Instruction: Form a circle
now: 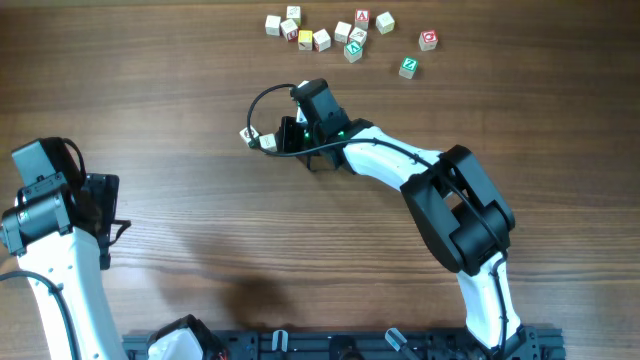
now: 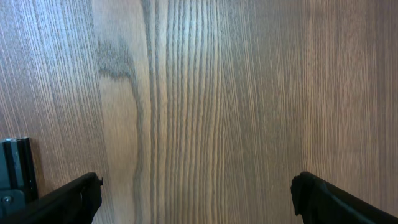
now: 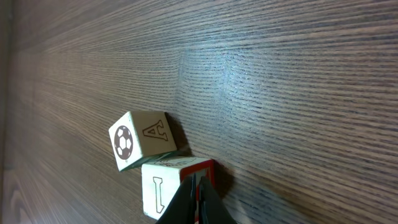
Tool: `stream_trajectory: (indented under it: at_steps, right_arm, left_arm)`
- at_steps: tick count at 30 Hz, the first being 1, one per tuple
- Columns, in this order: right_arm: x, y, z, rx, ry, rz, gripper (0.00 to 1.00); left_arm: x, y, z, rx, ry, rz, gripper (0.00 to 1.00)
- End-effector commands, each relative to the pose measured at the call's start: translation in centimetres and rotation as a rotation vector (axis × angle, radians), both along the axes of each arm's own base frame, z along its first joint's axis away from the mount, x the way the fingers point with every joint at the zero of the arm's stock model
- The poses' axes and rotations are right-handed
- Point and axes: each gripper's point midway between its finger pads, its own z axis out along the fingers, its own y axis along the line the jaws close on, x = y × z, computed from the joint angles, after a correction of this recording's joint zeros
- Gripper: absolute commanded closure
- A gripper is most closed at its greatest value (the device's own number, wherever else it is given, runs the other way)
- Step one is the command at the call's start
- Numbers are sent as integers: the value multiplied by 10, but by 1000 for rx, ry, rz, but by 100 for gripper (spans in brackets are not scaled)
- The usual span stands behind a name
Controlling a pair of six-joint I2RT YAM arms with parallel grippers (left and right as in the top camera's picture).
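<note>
— Where is the circle (image 1: 266,143)?
— In the overhead view, upper half, just left of centre. It is only two cubes, touching each other, on the table (image 2: 217,93).
— Which two?
— In the right wrist view, the A cube (image 3: 140,140), with a football on its side, sits left of centre. The I cube (image 3: 163,186), which has a red rim, is below it at the bottom edge.
— And the right gripper (image 3: 197,186)?
— It is pinched tight with nothing between the tips, which rest against the I cube's right edge.
— The left gripper (image 2: 196,186)?
— At the lower left of the overhead view, well apart from everything. It is spread wide, with its fingers (image 2: 74,196) in the bottom corners of its own view and only bare wood between them.
— Any other cubes?
— Loose cubes (image 1: 343,31) are scattered along the top edge, centre to right, apart from the pair.
</note>
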Motion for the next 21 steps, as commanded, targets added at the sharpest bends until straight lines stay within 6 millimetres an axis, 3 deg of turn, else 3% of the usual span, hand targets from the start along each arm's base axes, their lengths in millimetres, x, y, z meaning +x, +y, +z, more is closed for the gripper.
stream_trajectory:
  at_steps: [1,5,9,17,21]
  right_arm:
    - [0,-8,-16,-45,4,-13,95]
    - [20,-21,-9,-52,-29,-42,95]
    - [46,-26,13,-50,-123,-31,95]
    - [67,-15,44,-10,-235,-28,95]
    - [83,-4,75,-7,-333,-8,95]
  left_arm:
    - [0,1,-1,-9,-3,19,0]
    - [0,1,-1,-9,-3,19,0]
    - [0,1,-1,-9,-3,20,0]
    - [0,1,-1,-9,-3,20,0]
    - [0,1,-1,-9,-3,20,0]
